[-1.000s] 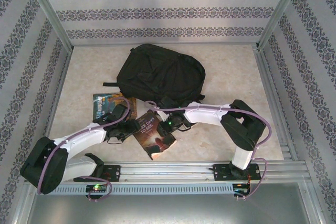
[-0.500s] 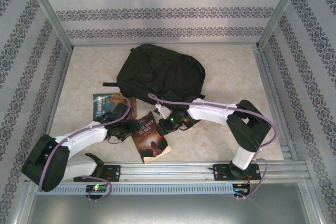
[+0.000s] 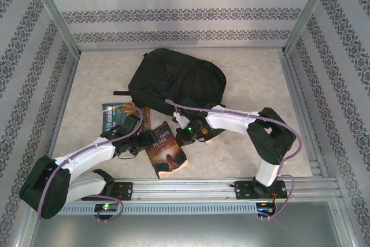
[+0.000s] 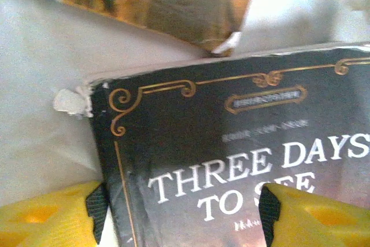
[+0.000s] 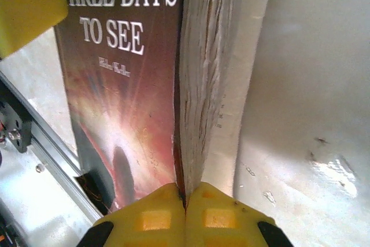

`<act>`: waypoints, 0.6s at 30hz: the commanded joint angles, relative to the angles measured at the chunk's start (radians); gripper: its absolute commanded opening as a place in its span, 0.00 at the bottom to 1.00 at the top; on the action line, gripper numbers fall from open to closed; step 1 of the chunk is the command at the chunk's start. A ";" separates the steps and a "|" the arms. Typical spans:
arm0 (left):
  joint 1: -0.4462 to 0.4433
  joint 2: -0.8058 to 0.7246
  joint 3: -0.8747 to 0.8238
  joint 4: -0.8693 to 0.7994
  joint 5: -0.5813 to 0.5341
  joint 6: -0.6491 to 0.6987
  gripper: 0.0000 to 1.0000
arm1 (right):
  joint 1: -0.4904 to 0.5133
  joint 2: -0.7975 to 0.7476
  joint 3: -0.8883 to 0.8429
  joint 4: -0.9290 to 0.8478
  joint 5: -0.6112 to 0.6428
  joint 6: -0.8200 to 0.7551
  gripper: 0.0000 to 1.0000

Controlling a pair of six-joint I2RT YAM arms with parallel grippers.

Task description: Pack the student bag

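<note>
The student bag [image 3: 176, 80], large, soft, black and round-topped, lay flat on the far middle of the desk [image 3: 254, 79]; the left pincer [image 4: 182, 209] gaped astride the corner of a book [image 4: 231, 154]; the right pincer [image 5: 185, 201] was clenched at that book's edge.

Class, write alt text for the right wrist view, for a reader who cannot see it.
The right gripper, its yellow fingers shut, pinches the cover edge of a book titled Three Days to See, whose pages fan open alongside. The book lies on a pale table.
</note>
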 commanded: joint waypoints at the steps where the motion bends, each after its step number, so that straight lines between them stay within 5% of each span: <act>1: 0.015 -0.103 0.020 0.036 -0.028 0.086 0.75 | -0.021 -0.096 0.026 0.041 0.002 0.016 0.00; 11: 0.089 -0.222 -0.004 -0.014 0.076 0.066 0.80 | -0.176 -0.132 -0.005 0.194 -0.274 0.229 0.00; 18: 0.103 -0.154 -0.112 0.245 0.169 -0.068 0.80 | -0.210 -0.082 -0.005 0.262 -0.392 0.314 0.00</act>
